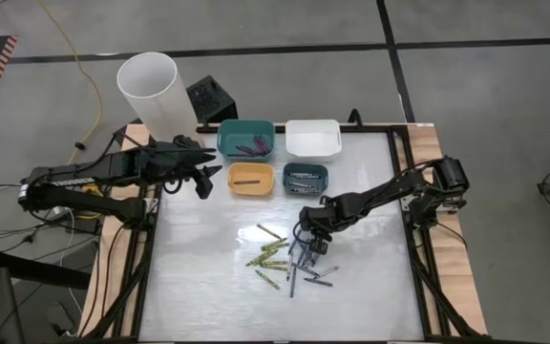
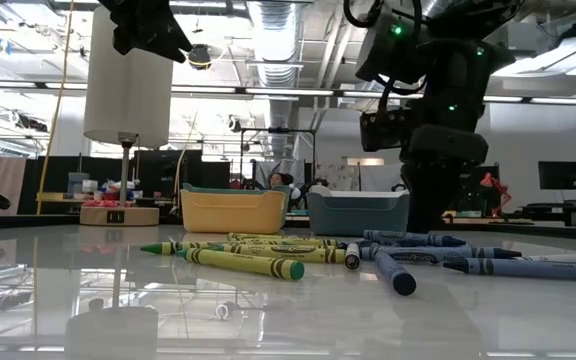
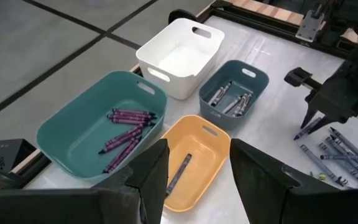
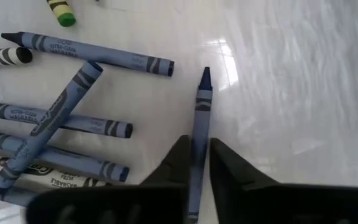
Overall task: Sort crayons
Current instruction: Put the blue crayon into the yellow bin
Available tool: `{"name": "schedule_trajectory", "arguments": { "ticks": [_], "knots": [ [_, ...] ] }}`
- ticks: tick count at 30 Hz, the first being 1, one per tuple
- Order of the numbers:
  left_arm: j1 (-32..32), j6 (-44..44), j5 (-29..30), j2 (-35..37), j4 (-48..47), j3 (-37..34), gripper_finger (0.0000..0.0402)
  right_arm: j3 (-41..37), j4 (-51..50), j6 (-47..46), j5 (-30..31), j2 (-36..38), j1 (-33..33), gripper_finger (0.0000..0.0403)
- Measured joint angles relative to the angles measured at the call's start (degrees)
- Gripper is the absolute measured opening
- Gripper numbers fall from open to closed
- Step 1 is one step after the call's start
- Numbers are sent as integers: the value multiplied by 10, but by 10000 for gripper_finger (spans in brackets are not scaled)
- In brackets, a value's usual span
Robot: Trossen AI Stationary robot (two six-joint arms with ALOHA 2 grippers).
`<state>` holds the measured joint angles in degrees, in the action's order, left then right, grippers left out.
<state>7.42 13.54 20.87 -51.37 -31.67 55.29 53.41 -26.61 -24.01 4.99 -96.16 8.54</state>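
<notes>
Right gripper (image 4: 197, 163) low over the table (image 1: 370, 191), fingers closed on a blue crayon (image 4: 199, 134), its lower part showing between them. Wrapper print on the loose crayons (image 4: 61, 109) beside it partly readable. Farther off, left gripper (image 3: 197, 171) hangs partly open and empty to the left of the orange bin (image 3: 194, 163).
</notes>
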Motion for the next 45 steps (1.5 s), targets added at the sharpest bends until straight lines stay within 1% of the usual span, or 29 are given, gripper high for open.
{"name": "schedule_trajectory", "arguments": {
  "ticks": [2,4,8,12,16,20,23,28,30,32,35,38,41,45],
  "knots": [
    [0,-3,0,0,-2,0,160,0,0,0,0,0,0,22],
    [0,-3,1,0,-3,0,160,0,0,-1,0,0,0,8],
    [0,-4,-1,0,-2,0,160,8,-7,-13,-1,0,-1,6],
    [0,-10,-11,0,-2,0,160,25,-8,-1,-4,15,-7,3],
    [0,-14,-11,0,-4,0,160,49,-17,10,5,45,-33,2],
    [0,-18,-11,0,-6,0,160,75,-18,22,8,57,-60,1],
    [0,-23,-11,0,-6,0,160,105,-7,53,8,59,-78,1],
    [0,-30,-16,0,-6,0,160,145,62,118,9,47,-109,1],
    [0,-30,-16,1,-5,0,160,162,104,138,9,34,-127,0],
    [0,-30,-15,1,-6,0,160,176,117,153,9,24,-143,0],
    [0,-31,-15,1,-6,0,160,211,141,177,6,-11,-163,0],
    [-1,-32,-11,1,-8,0,160,254,130,203,-9,-52,-175,0],
    [-2,-32,-8,1,-11,0,160,292,114,235,-10,-95,-180,0],
    [-4,-33,-12,1,-9,0,160,342,124,289,-24,-146,-188,0]
  ]
}}
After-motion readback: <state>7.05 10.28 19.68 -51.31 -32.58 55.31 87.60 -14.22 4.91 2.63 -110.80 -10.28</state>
